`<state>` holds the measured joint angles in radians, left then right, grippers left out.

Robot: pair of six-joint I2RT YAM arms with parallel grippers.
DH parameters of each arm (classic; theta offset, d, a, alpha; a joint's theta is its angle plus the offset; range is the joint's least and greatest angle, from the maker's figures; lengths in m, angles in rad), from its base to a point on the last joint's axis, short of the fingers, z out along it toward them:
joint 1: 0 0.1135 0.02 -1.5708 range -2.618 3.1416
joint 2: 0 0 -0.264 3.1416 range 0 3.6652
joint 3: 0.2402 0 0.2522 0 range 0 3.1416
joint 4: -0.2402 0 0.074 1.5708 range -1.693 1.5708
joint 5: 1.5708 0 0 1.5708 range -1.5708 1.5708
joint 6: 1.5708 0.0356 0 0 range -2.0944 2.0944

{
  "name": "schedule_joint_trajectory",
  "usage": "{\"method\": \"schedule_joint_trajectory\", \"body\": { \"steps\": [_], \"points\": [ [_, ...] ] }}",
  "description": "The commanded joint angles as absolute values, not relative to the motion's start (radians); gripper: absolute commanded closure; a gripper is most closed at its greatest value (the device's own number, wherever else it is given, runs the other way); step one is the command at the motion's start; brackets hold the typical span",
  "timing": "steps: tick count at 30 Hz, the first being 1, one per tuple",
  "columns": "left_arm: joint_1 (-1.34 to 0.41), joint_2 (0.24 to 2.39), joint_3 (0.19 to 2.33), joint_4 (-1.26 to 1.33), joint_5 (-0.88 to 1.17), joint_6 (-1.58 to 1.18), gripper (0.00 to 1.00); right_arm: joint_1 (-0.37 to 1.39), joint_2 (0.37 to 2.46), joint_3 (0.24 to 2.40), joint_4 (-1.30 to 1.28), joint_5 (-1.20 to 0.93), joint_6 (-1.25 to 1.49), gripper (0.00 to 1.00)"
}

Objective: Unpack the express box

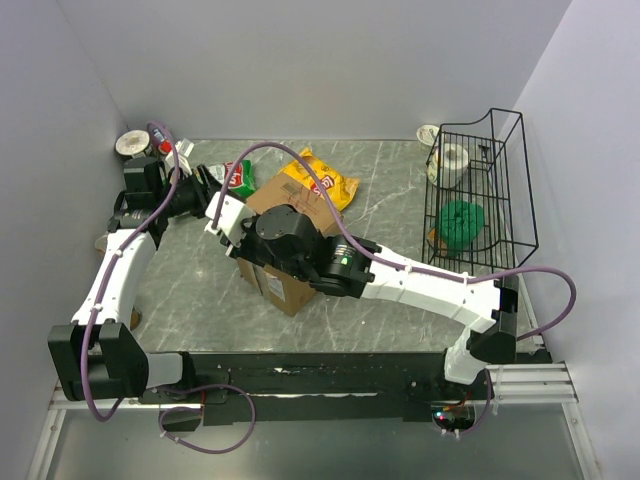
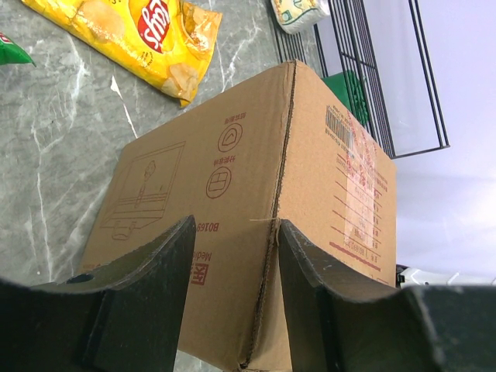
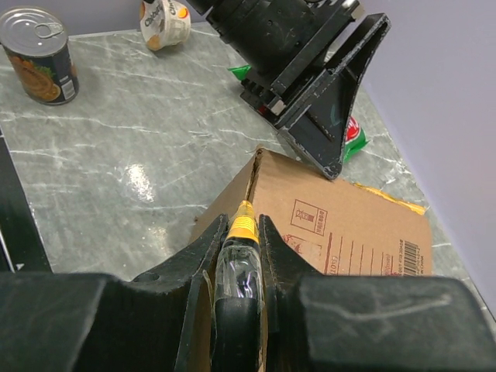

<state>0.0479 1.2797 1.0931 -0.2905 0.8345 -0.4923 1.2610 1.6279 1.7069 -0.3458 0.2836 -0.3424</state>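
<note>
The express box [image 1: 287,287] is a brown carton lying mid-table, mostly under my right arm. In the left wrist view the box [image 2: 248,163] shows its seam and shipping label, flaps closed. My left gripper [image 2: 235,232] is open, its fingers either side of the box's corner seam; it also shows in the top view [image 1: 220,185]. My right gripper [image 3: 242,225] is shut on a pen-like cutter [image 3: 242,232] with a clear body and yellow tip. The tip sits at the seam on the box's top edge [image 3: 256,167]. The left gripper's black fingers [image 3: 333,116] hang just beyond that edge.
A yellow chips bag [image 1: 322,178] and a green packet [image 1: 240,178] lie behind the box. A tin can [image 3: 40,54] and a cup [image 3: 164,19] stand at the far left corner. A black wire basket [image 1: 505,190] at the right holds a green item [image 1: 462,222] and a white roll [image 1: 450,160].
</note>
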Motion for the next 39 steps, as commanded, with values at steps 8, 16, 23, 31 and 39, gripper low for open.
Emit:
{"method": "schedule_joint_trajectory", "body": {
  "steps": [8, 16, 23, 31, 39],
  "points": [
    [0.048, 1.287, 1.04, -0.359, 0.739, -0.463, 0.49, 1.269, 1.666, 1.724, -0.305, 0.336, -0.333, 1.0],
    [0.048, 1.284, 1.028, -0.356, 0.738, -0.463, 0.5, 1.267, 1.671, 1.718, -0.282, 0.365, -0.373, 1.0],
    [0.048, 1.29, 1.029, -0.367, 0.71, -0.451, 0.52, 1.256, 1.661, 1.763, -0.445, 0.387, -0.324, 1.0],
    [0.048, 1.305, 1.026, -0.368, 0.692, -0.434, 0.54, 1.239, 1.641, 1.784, -0.584, 0.397, -0.281, 1.0],
    [0.048, 1.322, 1.028, -0.362, 0.684, -0.41, 0.56, 1.203, 1.635, 1.799, -0.667, 0.321, -0.248, 1.0]
  ]
}}
